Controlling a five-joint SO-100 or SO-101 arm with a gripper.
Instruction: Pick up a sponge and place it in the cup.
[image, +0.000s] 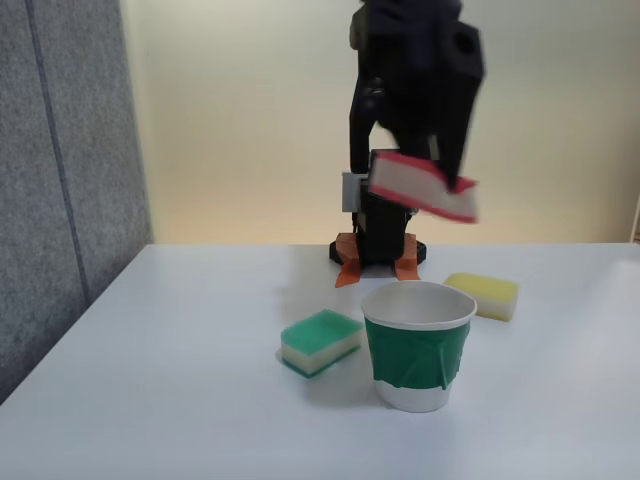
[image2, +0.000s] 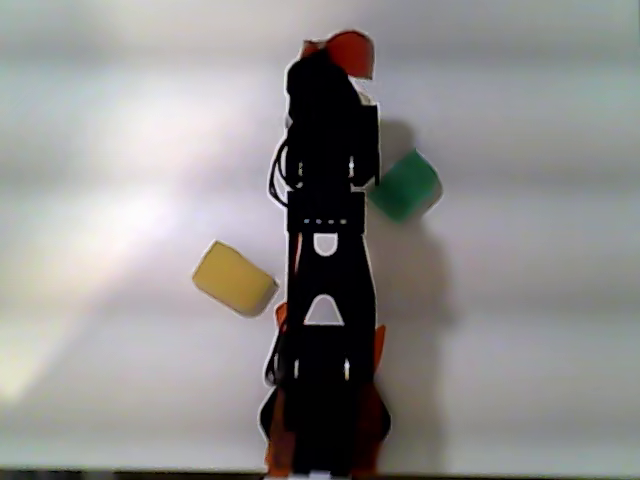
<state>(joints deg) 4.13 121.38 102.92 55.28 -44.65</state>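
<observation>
The gripper (image: 432, 165) is clamped on the sponge (image: 422, 186), holding it high in the air with the red scouring face up and the cream foam underneath. In the fixed view the black fingers come down over the sponge's top edge, and the sponge sits a little tilted, its right end lower than its left. That slant looks like the result of a pinch taken across one part of the block instead of squarely at its middle, so I'd guess it could swing or slip a bit if the arm jerks.

Straight below the gripper, and slightly toward the camera, stands the cup (image: 417, 345), white paper with a dark green band, its mouth open upward. The sponge hangs well above that rim, which makes sense as a carry height: high enough to clear the lip before coming down. To my eye the lift is done and the lowering into the cup is what remains. The sponge looks nearly as long as the mouth is wide, so it may need to go in end first.

Below and to the left of the gripper in the fixed view, just beside the cup, lies the green-topped sponge (image: 320, 341); below and to the right, behind the cup, lies the yellow sponge (image: 483, 295). Both rest flat on the white table (image: 150, 400), left alone.

In the other view from above, the black arm (image2: 325, 300) covers the cup, with the red of the held sponge peeking past its far end.
</observation>
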